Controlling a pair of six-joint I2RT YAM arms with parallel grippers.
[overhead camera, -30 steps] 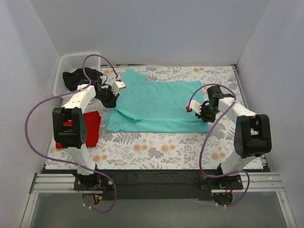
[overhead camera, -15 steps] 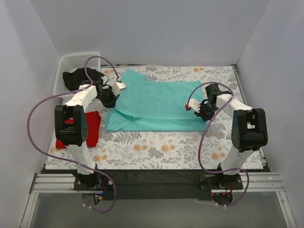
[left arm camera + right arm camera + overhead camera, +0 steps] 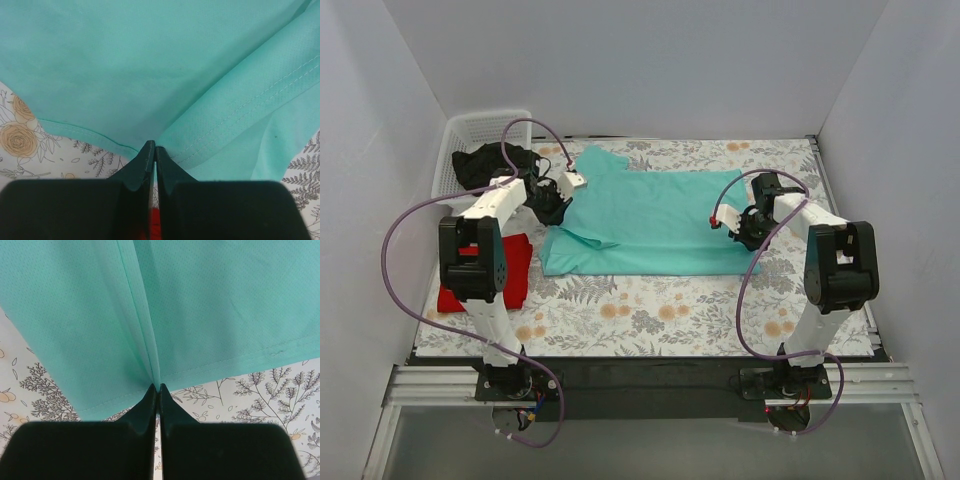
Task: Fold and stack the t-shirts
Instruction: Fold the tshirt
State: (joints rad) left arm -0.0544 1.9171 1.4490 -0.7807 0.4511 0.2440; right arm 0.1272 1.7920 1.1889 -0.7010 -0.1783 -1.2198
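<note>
A teal t-shirt [image 3: 650,220] lies spread across the middle of the floral table. My left gripper [image 3: 553,212] is shut on its left edge by the sleeve fold [image 3: 235,115]; the fingertips pinch the cloth at the hem [image 3: 154,148]. My right gripper [image 3: 748,228] is shut on the shirt's right edge, where a pinched ridge of cloth [image 3: 145,340] runs up from the tips [image 3: 157,388]. A folded red t-shirt [image 3: 505,270] lies at the left edge of the table. A black garment [image 3: 485,165] sits in the white basket [image 3: 480,128].
The white basket stands at the back left corner. Grey walls close in on three sides. The floral tablecloth [image 3: 650,310] shows bare in front of the teal shirt. Purple cables loop from both arms.
Both grippers have moved away from the near edge with the teal shirt's side edges pinched. The shirt's near hem has drawn back a little.
</note>
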